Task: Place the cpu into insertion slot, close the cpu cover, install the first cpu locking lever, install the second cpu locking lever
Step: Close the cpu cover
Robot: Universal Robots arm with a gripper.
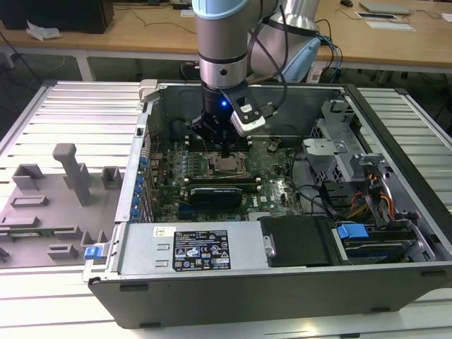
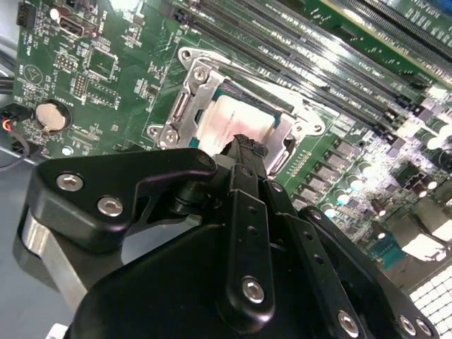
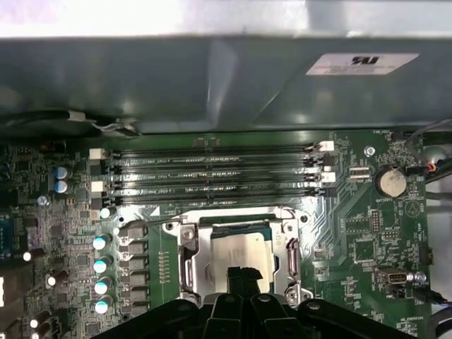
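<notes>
Cpu within cpu cover, jaws above

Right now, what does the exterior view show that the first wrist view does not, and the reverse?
Exterior view: the open computer case, a grey fixture tray at the exterior view's left, the power supply.
First wrist view: a coin battery, a white sticker on the case wall.
Both: the green motherboard, the cpu, the shut fingers over it.
</notes>
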